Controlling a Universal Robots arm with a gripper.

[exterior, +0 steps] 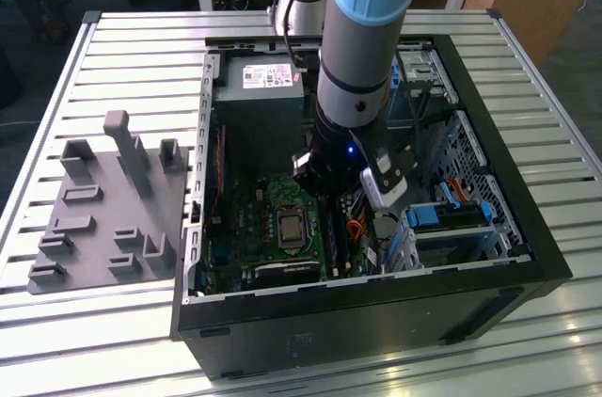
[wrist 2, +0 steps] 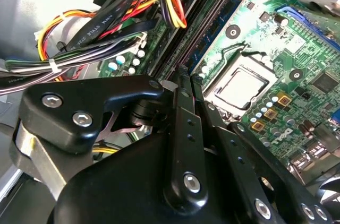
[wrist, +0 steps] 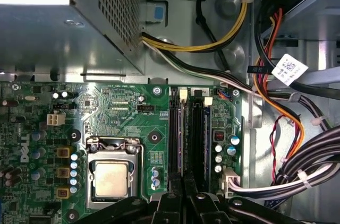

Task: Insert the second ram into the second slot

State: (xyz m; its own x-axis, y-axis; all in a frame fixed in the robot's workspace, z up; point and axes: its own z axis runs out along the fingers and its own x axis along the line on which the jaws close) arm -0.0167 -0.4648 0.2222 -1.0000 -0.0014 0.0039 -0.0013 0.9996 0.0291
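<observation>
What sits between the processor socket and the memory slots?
Between socket and slots, the first wrist view shows board with a round hole and small capacitors.

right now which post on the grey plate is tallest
The slim post in the back row's middle; it rises above the squat blocks either side.

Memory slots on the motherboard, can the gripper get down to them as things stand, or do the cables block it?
Probably yes. In the first wrist view the gripper is right over the memory slots, and the cable bundle lies off to one side.
</observation>
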